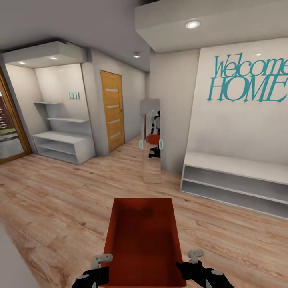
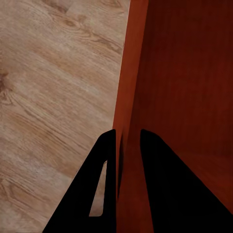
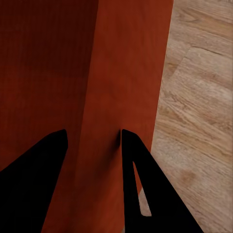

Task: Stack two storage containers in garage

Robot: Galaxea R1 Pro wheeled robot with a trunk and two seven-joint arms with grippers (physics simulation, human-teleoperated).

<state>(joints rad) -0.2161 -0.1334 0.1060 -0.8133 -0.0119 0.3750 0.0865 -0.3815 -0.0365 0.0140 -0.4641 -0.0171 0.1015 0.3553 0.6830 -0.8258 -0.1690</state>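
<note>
Hallway with wood-plank floor [image 1: 52, 200], mirror [image 1: 151, 140] ahead, orange-red box [image 1: 142, 240] carried above floor, left end effector [image 2: 127, 141] pinching its left wall, right end effector [image 3: 93, 138] pinching its right wall

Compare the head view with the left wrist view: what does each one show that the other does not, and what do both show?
Head view alone: the whole open box, the right gripper on its right wall, a standing mirror, the wooden door, white shelves, a white bench and the "Welcome HOME" sign.

Left wrist view alone: a close look at the thin box wall running between the two fingers, one outside and one inside.

Both: the box, the left gripper and the wood-plank floor.
</note>
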